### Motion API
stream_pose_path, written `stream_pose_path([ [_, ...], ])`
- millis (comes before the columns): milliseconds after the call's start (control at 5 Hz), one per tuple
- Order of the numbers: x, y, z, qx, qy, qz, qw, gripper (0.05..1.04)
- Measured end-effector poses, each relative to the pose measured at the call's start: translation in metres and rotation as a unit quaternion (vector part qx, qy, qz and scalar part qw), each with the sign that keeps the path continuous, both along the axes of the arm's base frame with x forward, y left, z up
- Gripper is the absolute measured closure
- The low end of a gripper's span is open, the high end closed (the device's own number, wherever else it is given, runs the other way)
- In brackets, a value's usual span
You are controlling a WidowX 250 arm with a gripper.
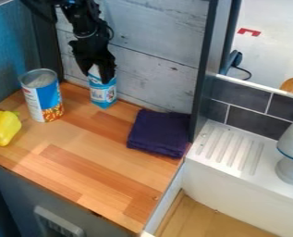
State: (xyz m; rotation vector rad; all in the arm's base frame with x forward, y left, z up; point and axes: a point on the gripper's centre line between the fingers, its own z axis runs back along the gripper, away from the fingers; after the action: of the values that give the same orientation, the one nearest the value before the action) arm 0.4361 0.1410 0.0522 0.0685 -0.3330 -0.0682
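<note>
Slim blue-and-white carton point(103, 94), pale at the top, with printed front

You have the black hand point(99, 71) around the top of the blue-and-white carton point(103, 95), which is your landmark. Left of the carton you see an open can point(42, 96), and farther left a yellow pepper point(3, 128) on the wooden bench point(81, 163). Right of the carton lies a folded dark purple cloth point(159, 133); beyond that cloth you find a white ridged ledge point(230, 147) carrying a pale grey object point(291, 152).
</note>
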Motion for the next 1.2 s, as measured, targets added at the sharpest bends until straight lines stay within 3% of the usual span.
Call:
stream_pose_path([
  [200, 0.000, -0.002, 0.001, -0.008, -0.003, 0.003, 1.0000, 0.252],
  [400, -0.008, -0.008, 0.041, -0.014, -0.033, 0.008, 0.9993, 0.251],
  [600, -0.036, -0.019, 0.084, -0.005, -0.061, -0.002, 0.9981, 0.252],
  [800, -0.072, -0.032, 0.109, 0.004, -0.069, -0.018, 0.9974, 0.252],
  [1000, -0.120, -0.051, 0.105, 0.009, -0.050, -0.060, 0.9969, 0.252],
  [1200, -0.149, -0.086, 0.079, -0.003, -0.017, -0.118, 0.9929, 0.252],
])
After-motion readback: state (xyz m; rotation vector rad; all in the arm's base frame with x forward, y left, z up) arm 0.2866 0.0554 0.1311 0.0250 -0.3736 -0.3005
